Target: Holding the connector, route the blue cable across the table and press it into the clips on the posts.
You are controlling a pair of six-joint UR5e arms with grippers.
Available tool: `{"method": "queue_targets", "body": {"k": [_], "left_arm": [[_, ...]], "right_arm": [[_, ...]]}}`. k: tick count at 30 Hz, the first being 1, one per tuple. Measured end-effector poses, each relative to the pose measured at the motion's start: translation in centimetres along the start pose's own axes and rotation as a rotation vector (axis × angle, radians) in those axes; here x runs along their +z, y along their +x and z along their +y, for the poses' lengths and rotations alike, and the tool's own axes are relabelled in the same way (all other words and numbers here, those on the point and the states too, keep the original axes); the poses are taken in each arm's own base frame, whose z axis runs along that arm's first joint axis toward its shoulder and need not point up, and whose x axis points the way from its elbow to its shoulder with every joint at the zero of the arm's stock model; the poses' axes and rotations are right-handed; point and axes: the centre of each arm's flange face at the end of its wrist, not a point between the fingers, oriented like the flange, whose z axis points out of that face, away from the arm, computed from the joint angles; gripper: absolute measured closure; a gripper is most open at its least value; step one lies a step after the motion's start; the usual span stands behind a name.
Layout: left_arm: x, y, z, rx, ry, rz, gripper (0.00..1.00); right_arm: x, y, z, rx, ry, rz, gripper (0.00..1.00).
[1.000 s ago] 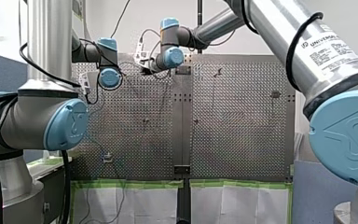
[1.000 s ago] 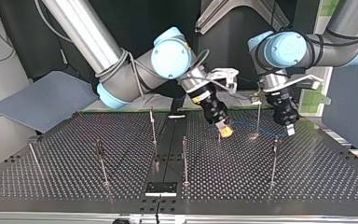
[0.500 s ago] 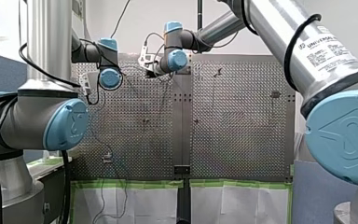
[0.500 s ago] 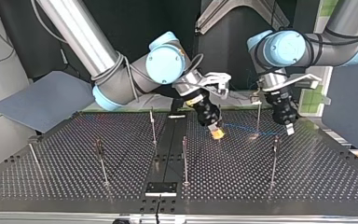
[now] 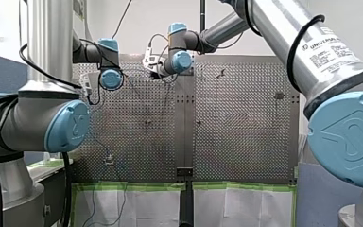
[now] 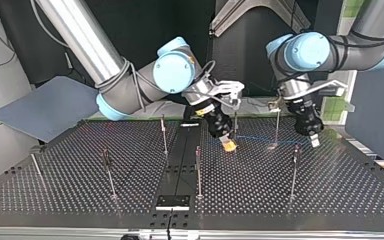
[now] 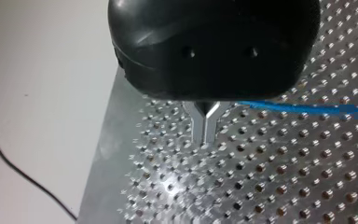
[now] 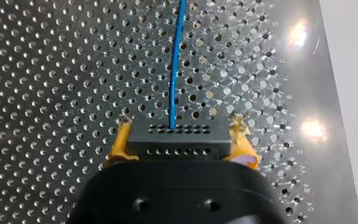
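Connector (image 8: 177,142) gripped by right gripper (image 8: 180,134), left gripper (image 7: 205,136) closed, perhaps on blue cable (image 7: 307,108), "UNIVERSAL" on arm (image 5: 324,49)

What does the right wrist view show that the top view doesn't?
Right wrist only: the black connector, with rows of holes, clamped in my right gripper, the blue cable entering it. Top only: my left gripper and the posts. Both: my right gripper's yellow pads, the blue cable, the perforated table.
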Motion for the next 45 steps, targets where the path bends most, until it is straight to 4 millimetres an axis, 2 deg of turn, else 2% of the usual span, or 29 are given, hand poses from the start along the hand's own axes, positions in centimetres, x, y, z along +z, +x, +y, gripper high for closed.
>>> {"method": "queue_targets", "body": {"k": [7,17,23,31,45], "left_arm": [[1.5,0.4,0.1,0.003,0.026,-0.021,1.00],[6.3,2.0,-0.4,0.005,0.049,-0.036,1.00],[8.5,2.9,0.3,-0.005,0.048,-0.043,1.00],[9.5,2.9,1.4,-0.012,0.056,-0.048,1.00],[11.1,2.0,2.6,-0.015,0.069,-0.066,1.00]], "right_arm": [[0.1,0.1,0.4,0.002,-0.006,0.006,1.00],[0.5,0.5,0.4,-0.002,0.000,0.041,1.00],[0.6,0.6,0.3,-0.003,0.005,0.056,1.00],[0.7,0.8,0.5,0.000,0.004,0.065,1.00],[1.1,2.8,0.2,-0.008,0.011,0.108,1.00]]}}
